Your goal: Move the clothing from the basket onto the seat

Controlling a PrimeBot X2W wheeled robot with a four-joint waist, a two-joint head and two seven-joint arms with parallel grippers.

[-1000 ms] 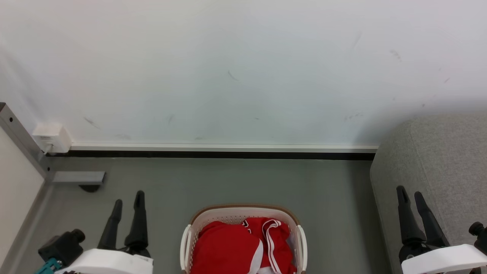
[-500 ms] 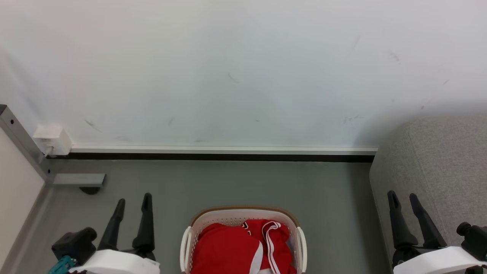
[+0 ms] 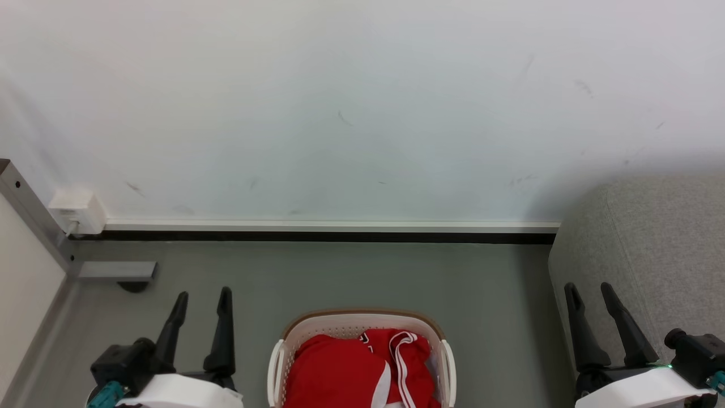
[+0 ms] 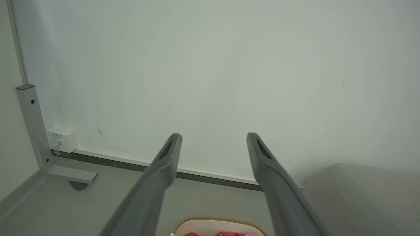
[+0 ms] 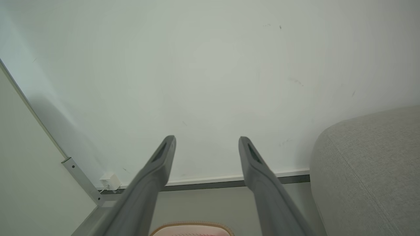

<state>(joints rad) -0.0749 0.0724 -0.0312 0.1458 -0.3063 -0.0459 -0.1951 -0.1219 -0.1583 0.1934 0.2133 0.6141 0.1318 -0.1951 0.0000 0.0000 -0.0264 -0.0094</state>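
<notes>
Nearest, the left fingers (image 3: 222,323) and the right fingers (image 3: 580,323) point up from the lower corners of the head view, each pair spread apart and holding nothing. Between them the white basket (image 3: 362,313) sits on the grey floor (image 3: 340,272), with the red clothing (image 3: 334,371) bunched inside it. The grey sofa (image 3: 651,238) stands at the right, just behind the right fingers. Farther back is the scuffed white wall (image 3: 340,113), with a small socket box (image 3: 76,207) at its left end.
</notes>
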